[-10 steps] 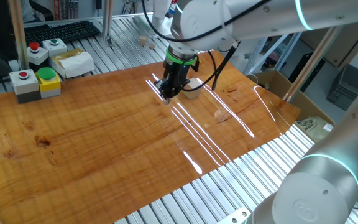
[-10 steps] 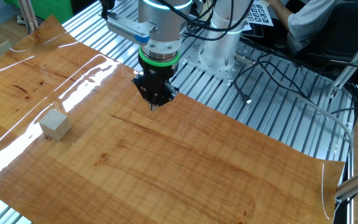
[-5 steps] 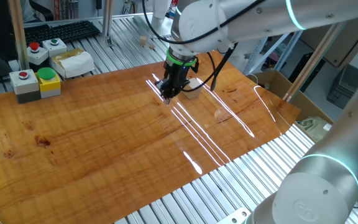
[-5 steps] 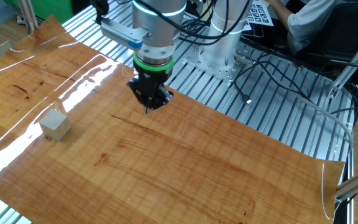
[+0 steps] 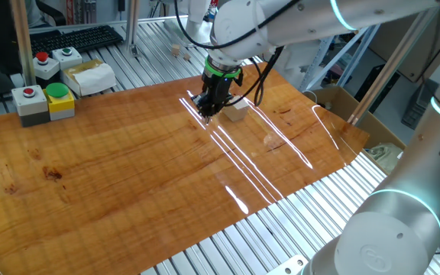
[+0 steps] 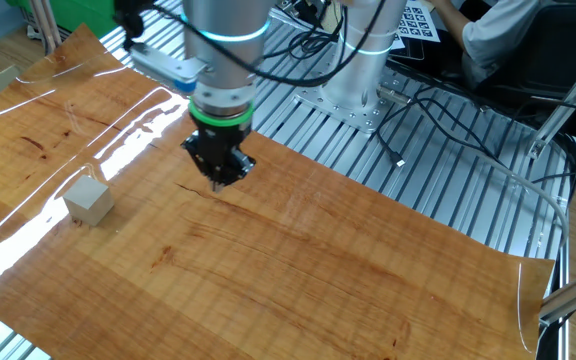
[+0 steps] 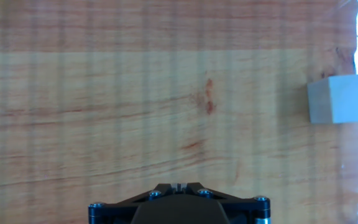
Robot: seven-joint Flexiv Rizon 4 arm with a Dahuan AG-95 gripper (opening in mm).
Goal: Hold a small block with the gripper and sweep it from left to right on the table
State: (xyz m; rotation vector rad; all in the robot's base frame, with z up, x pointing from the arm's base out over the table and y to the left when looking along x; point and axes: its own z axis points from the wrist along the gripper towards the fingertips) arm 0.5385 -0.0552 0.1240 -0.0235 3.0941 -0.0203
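Note:
The small block (image 6: pixel 89 201) is a pale wooden cube lying free on the table (image 6: pixel 298 270). It also shows in one fixed view (image 5: pixel 237 110) and at the right edge of the hand view (image 7: pixel 340 99). The gripper (image 6: pixel 218 183), black with a green ring, hangs well above the table, to the right of the block in the other fixed view and apart from it. In one fixed view the gripper (image 5: pixel 207 115) is just left of the block. Its jaws are closed together, holding nothing (image 7: pixel 178 186).
Grey boxes with red and green buttons (image 5: pixel 43 101) and a white box (image 5: pixel 90 76) stand on the ribbed aluminium frame at the far left. A cardboard box (image 5: pixel 341 101) lies off the table's right edge. Cables (image 6: pixel 438 110) trail across the frame behind the arm.
The gripper has moved over the table toward the block, leftward in the other fixed view, staying shut and empty. The block has not moved.

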